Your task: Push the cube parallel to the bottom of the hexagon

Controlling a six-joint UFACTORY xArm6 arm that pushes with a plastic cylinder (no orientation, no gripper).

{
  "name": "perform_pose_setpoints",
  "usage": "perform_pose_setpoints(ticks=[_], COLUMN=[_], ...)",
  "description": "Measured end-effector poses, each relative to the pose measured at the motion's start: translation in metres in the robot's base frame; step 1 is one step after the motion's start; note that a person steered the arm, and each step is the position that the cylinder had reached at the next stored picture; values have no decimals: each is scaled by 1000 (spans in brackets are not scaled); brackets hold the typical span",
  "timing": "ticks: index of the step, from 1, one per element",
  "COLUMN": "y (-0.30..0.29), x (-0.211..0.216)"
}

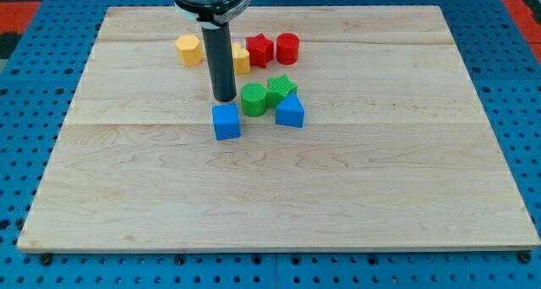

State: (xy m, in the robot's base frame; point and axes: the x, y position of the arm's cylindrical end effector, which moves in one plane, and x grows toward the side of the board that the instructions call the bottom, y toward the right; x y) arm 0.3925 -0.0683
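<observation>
A pale wooden worktop [279,196] lay on blue pegboard [34,154]. My tip [224,99] stood just above the blue cube [226,122]; the yellow hexagon [188,49] sat farther up, leftward.

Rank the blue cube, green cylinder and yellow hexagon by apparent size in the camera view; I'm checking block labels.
1. Blue cube, nearest the view's bottom, so nearness may help.
2. Green cylinder and yellow hexagon: too alike to rank.
</observation>
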Motion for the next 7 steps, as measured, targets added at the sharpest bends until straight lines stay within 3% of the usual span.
perform_pose_setpoints(ticks=[5,6,7], y=[1,53,50], x=[-6,-6,-8])
